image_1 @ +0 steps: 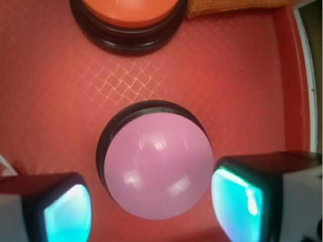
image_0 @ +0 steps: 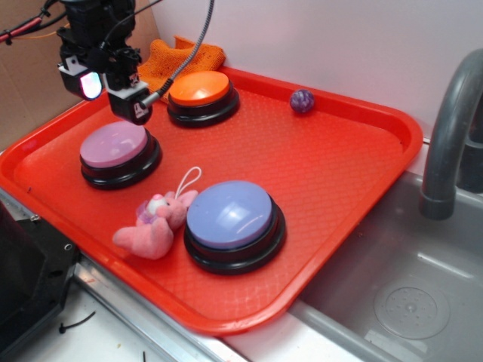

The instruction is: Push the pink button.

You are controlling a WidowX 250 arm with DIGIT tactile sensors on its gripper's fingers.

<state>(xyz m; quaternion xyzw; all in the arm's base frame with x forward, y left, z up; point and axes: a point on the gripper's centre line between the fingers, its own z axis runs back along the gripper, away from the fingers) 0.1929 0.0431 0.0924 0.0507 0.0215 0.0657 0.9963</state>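
My pincer (image_1: 151, 204) hangs released, fingers spread wide, with the pink button (image_1: 157, 164) directly beneath and between them. Descending like this, I judge both fingers (image_1: 68, 214) could straddle the dome and miss its top, or skid off the glossy curve.

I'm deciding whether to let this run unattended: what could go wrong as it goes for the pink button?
1. The claw looks open, its fingers astride the pink button; descending so, they might straddle the dome without pressing it.
2. The dome is glossy and rounded, so an off-centre fingertip may slide off.
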